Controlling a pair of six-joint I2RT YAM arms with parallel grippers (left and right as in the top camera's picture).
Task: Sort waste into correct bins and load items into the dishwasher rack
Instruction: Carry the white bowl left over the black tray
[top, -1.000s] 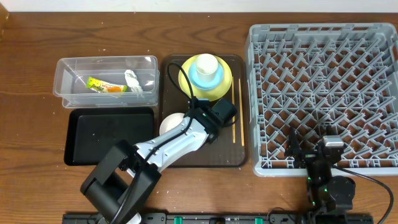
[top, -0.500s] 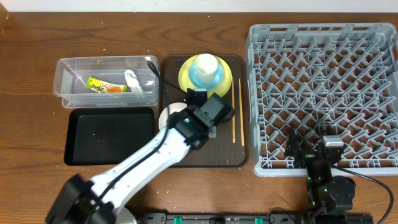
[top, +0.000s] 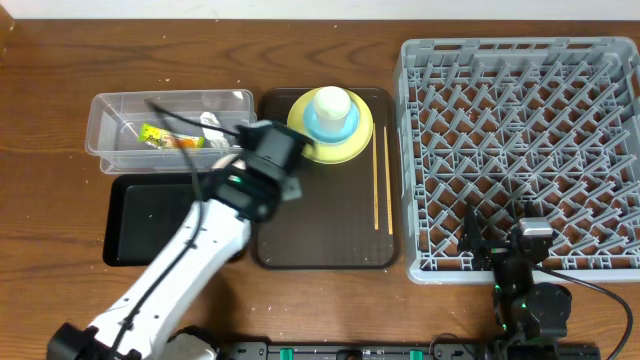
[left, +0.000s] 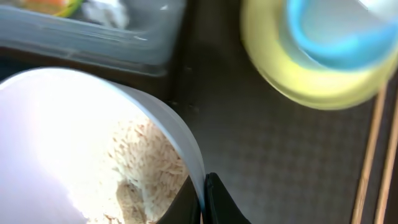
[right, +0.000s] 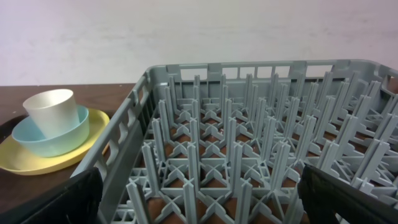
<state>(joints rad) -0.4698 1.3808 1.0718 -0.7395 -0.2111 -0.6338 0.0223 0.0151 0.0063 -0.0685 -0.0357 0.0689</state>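
Left gripper (left: 203, 198) clamped on the rim of the white bowl (left: 93, 143), one finger inside and one outside the wall; the bowl carries loose white rice scraps (left: 149, 168). In the overhead view the left arm reaches to the boundary between the clear tub (top: 110, 110) and the dark brown serving tray (top: 320, 230), and hides the bowl beneath it. The tub contains the yellow-green and orange wrapper (top: 165, 137) and the crumpled white tissue (top: 212, 128). The black tray (top: 150, 215) lies just in front of the tub. At the far end of the serving tray stands the yellow plate (top: 355, 145), bearing the light blue bowl (top: 330, 125) with the small white cup (top: 332, 102) inside it. The chopsticks (top: 381, 180) lie lengthwise along the tray's right side. The grey rack (top: 405, 150) stands to the right of the tray. Right gripper (right: 199, 208) at the rack's near edge, fingers spread wide, grasping nothing.
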